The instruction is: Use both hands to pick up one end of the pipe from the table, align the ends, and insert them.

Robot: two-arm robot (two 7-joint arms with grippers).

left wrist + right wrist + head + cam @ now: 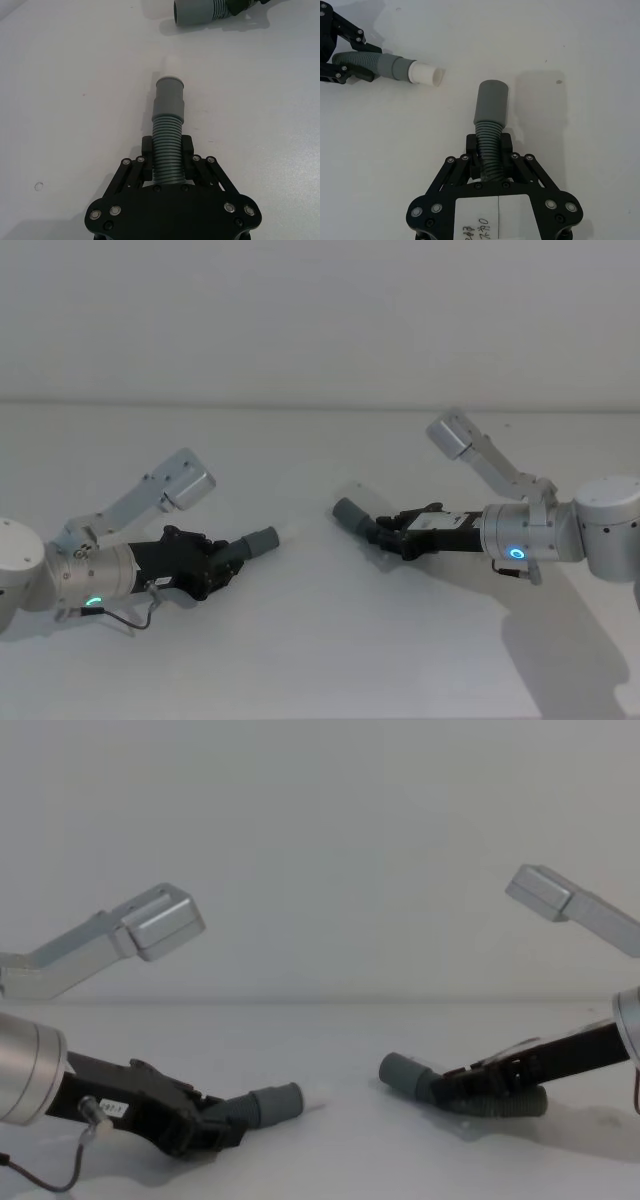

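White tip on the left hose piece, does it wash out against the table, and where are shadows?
Left wrist view: the white tip nearly vanishes into the table. Right wrist view: it stands out, shaded at its rim. Head view: barely visible; soft shadow on the table beside the right gripper.

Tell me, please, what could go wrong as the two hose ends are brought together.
1. The white tip and the plain cuff are apart and not in line, so the tip may catch the cuff's rim rather than enter.
2. The left gripper and right gripper each hold a hose by its ribs, behind the cuff; the flexible ribs may bend under the push instead of seating the tip.
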